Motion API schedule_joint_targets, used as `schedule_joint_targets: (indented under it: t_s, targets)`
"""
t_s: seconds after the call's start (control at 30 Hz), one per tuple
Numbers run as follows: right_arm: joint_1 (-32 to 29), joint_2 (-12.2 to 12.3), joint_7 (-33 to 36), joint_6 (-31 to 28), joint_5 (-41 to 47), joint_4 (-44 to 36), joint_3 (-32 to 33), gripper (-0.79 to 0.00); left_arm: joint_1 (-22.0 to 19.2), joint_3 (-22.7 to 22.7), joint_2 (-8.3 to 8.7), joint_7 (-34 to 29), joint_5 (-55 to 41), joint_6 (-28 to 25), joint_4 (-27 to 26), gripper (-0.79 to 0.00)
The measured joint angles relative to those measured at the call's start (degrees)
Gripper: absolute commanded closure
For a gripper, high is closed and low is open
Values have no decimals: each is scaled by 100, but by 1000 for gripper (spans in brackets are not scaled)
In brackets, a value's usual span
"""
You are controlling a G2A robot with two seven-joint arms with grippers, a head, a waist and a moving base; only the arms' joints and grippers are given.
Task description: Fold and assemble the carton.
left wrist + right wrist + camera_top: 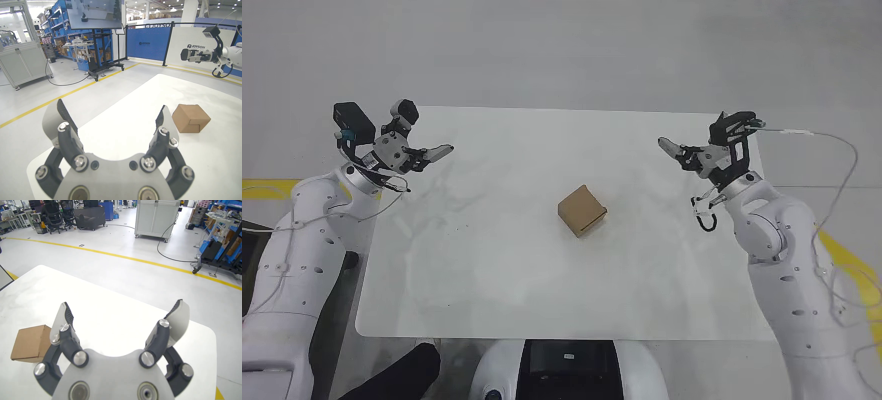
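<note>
Taking up the most room, the white desk (492, 290) lies broad and flat, rounded at its corners. Right about at its middle sits the carton (582, 210), a small brown cardboard cube. It is closed up on every side I can see and rests flat on the desk, turned so that its corners point toward the desk's edges. On the side facing the left arm there's a stepped seam where a flap tucks in. It stands free of both arms.

Now the arms. The left end effector (112, 107) hangs over the desk near its far left corner, released. Its fingers are spread wide, with bare desk showing between the ribbed black pads (66, 114). Across the way, the right end effector (122, 303) hangs over the far right part of the desk, and it's the same story there: fingers splayed apart, gripping nothing. Both point inward, facing each other across the desk. Each is well apart from the carton, which lies between them and a little nearer the robot.
</note>
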Motion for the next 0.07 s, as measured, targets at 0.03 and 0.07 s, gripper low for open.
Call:
schedule_joint_targets:
  t_s: [0.03,0.07]
  targets:
    - [0,0,0,0,0,0,0,-784,0,0,0,0,0,0,0,-784]
    - [0,0,0,0,0,0,0,-784,0,0,0,0,0,0,0,-785]
